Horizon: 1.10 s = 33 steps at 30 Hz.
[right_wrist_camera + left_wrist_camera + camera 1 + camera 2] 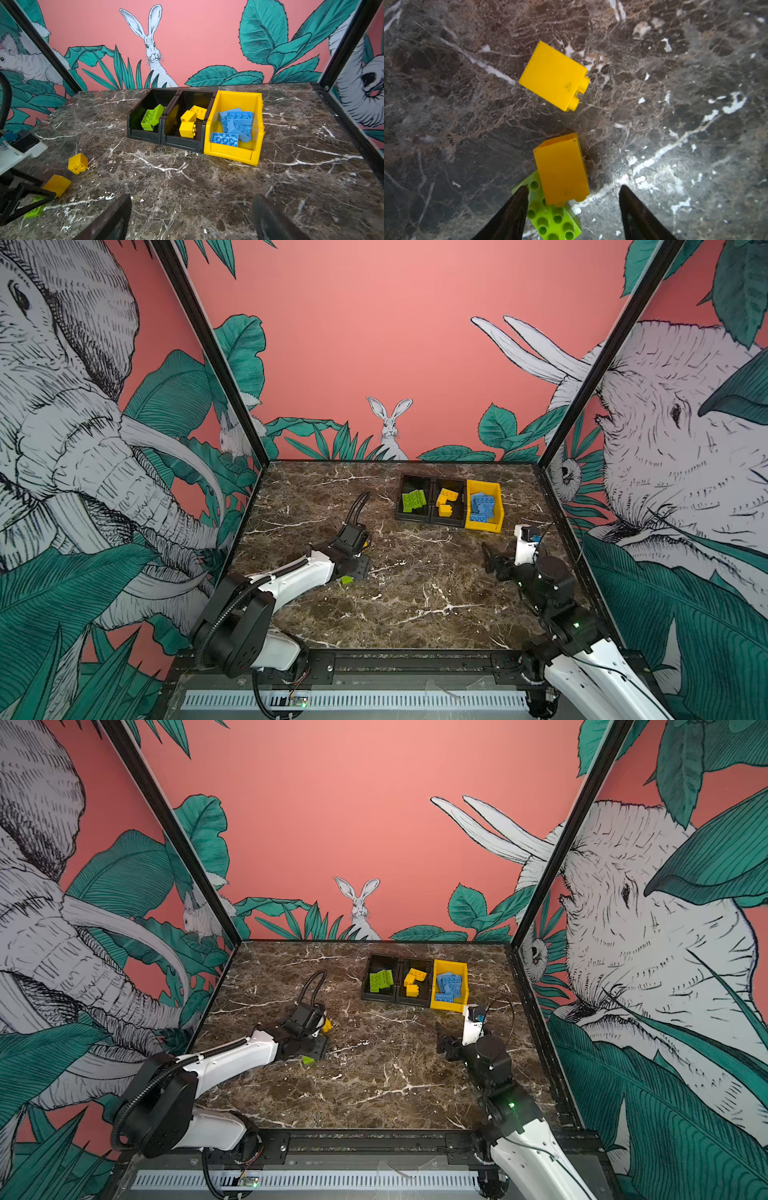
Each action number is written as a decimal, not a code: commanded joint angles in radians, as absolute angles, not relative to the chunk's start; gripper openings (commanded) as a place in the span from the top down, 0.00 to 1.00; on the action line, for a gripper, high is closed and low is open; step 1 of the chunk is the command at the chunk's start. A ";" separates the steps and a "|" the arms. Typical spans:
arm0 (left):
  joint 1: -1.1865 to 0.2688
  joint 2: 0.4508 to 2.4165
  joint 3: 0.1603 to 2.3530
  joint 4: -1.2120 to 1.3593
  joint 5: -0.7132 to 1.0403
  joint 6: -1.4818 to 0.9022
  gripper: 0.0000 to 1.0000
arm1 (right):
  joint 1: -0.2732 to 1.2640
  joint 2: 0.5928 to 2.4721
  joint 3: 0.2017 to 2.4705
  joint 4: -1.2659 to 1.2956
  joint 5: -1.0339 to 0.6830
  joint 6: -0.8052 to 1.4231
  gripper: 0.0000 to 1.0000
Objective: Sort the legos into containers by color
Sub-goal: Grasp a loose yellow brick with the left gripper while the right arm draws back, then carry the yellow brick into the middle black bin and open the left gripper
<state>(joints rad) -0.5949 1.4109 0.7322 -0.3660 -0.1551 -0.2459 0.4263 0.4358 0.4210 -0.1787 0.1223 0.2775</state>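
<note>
Yellow brick (561, 170) leans on lime brick (554, 220), both betw. left pincer (573, 186) tips, jaws half-spread, nothing gripped. Risk: closing nips both colours, or yellow skids off. Right pincer (191, 195) wide, empty; bins (180, 144) well ahead.

left black bin (411, 516): green legos (414, 501) | right black bin (448, 521): yellow legos (446, 499) | yellow bin (484, 526): blue legos (482, 506) | marble table (415, 605): loose green lego (346, 580) just beside left gripper (358, 566), jaws possibly apart | right gripper (489, 560): raised, near yellow bin

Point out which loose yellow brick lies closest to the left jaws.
The yellow brick overlapping the green brick; the far brick lies apart.
</note>
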 commanded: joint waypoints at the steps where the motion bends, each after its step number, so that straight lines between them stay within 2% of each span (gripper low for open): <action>1: -0.600 1.429 0.765 -0.381 -0.185 -0.256 0.31 | 0.423 0.385 0.389 -0.238 0.170 0.287 0.10; 14: -0.599 1.497 0.779 -0.304 -0.201 -0.259 0.47 | 0.423 0.168 0.294 -0.368 0.160 0.372 0.08; 23: -0.601 1.495 0.809 -0.296 -0.202 -0.252 0.74 | 0.423 0.129 0.262 -0.457 0.131 0.405 0.06; 29: -0.617 1.452 0.868 -0.316 -0.132 -0.233 0.78 | 0.423 0.126 0.224 -0.441 0.103 0.412 0.06; 33: -0.675 1.480 1.011 -0.345 -0.074 -0.216 0.78 | 0.423 0.132 0.203 -0.406 0.085 0.406 0.06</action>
<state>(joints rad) -0.6415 1.4990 0.9173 -0.3382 -0.1322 -0.2371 0.4263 0.1329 0.2127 -0.4469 0.1066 0.4011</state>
